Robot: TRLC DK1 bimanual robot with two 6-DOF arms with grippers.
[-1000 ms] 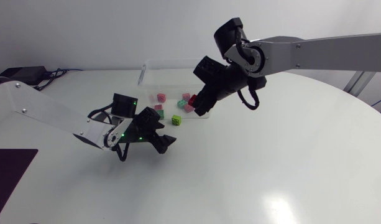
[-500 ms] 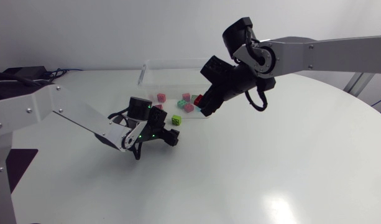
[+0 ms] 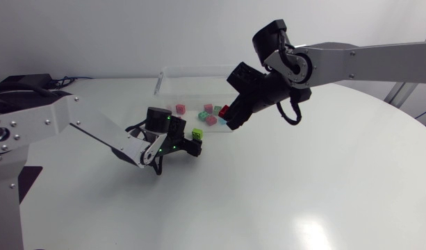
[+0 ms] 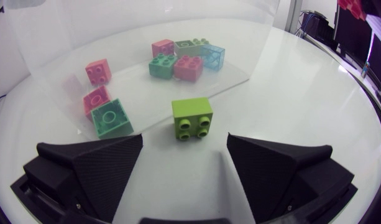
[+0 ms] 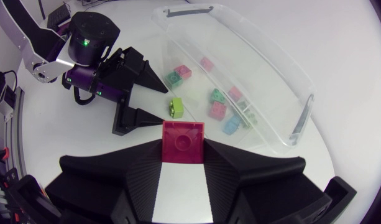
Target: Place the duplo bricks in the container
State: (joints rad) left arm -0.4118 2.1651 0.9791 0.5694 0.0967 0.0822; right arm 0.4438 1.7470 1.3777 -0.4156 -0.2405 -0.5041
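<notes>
A lime green brick (image 4: pixel 191 118) lies on the white table just ahead of my left gripper (image 4: pixel 184 163), which stands open and low over the table with the brick in front of the gap. From above, this brick (image 3: pixel 197 134) sits just outside the clear container (image 3: pixel 164 78). Several pink, green and blue bricks (image 4: pixel 178 62) lie inside that container. My right gripper (image 3: pixel 231 120) hangs over the container's near edge, shut on a red brick (image 5: pixel 183 142). Below it, the right wrist view shows the lime brick (image 5: pixel 175 107) and my left gripper (image 5: pixel 150 99).
The clear container's rim (image 5: pixel 305 115) and walls rise behind the lime brick. Both arms are close together by the container's front. The white table (image 3: pixel 282 187) stretches wide to the right and front.
My left arm has slid right, bringing its gripper up to the lime brick. My right gripper with the red brick has shifted slightly right over the container's edge.
</notes>
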